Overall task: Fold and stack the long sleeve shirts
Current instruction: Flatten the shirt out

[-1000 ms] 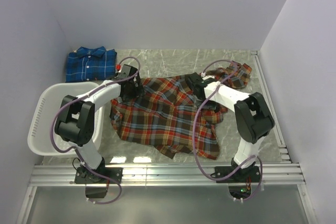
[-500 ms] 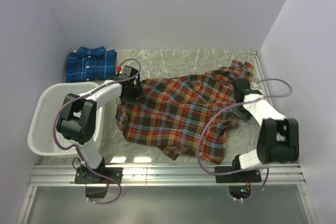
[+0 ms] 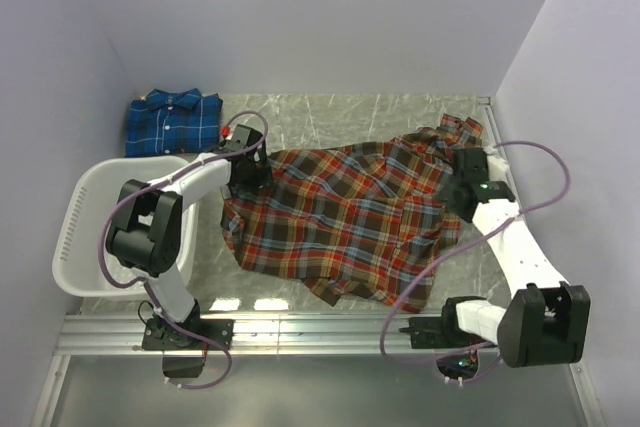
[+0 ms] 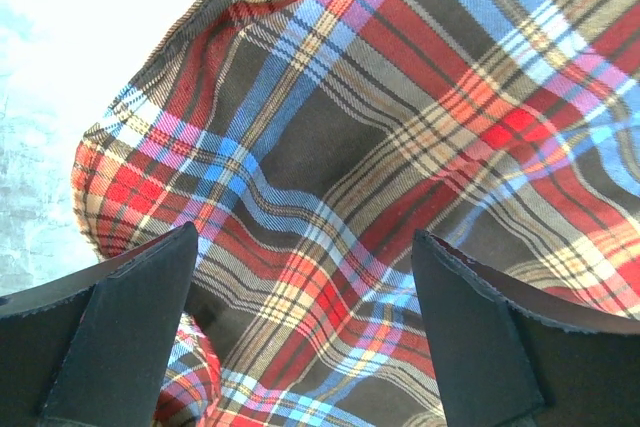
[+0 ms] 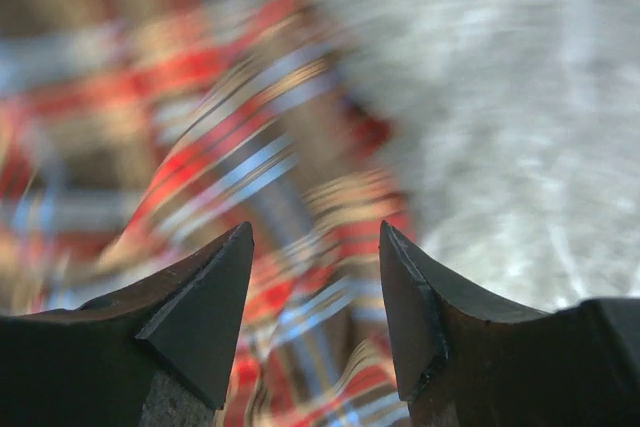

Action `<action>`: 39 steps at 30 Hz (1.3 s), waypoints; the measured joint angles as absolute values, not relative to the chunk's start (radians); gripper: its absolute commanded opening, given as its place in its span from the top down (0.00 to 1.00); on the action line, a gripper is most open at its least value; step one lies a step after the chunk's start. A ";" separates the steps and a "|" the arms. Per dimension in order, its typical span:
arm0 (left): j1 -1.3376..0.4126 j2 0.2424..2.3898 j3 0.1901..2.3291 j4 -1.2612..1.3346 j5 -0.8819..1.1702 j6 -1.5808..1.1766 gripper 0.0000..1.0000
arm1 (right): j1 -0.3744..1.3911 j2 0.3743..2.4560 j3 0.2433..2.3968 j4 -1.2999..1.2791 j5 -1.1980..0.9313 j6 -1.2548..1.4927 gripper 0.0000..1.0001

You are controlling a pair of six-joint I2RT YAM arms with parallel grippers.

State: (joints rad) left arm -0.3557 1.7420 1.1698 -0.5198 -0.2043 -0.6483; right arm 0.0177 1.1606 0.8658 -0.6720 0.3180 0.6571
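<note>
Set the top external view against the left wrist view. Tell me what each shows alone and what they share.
Only the top external view shows the folded blue shirt at the far left, the white basket, and the right gripper at the right side of the red-orange shirt. Only the left wrist view shows the left gripper up close, its fingers wide apart over a raised fold of cloth. Both show the red-orange shirt and a bit of the pale table.
</note>
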 measured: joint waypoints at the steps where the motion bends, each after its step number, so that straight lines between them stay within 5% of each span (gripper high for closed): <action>1: -0.356 1.732 1.165 -0.515 -0.202 -0.651 0.05 | 0.070 1.163 0.870 -0.668 0.304 0.643 0.40; 5: -0.363 1.665 1.126 -0.506 -0.178 -0.671 0.05 | 0.260 1.182 0.871 -0.617 0.192 0.628 0.41; 11: -0.367 1.583 1.036 -0.498 -0.162 -0.708 0.07 | 0.278 1.267 0.773 -0.512 0.067 0.673 0.42; 22: -0.287 1.556 0.876 -0.517 -0.151 -0.764 0.07 | -0.013 1.441 0.754 -0.434 0.011 0.717 0.41; 39: -0.239 1.507 0.848 -0.539 -0.126 -0.772 0.09 | -0.153 1.899 1.260 -0.413 -0.003 0.731 0.32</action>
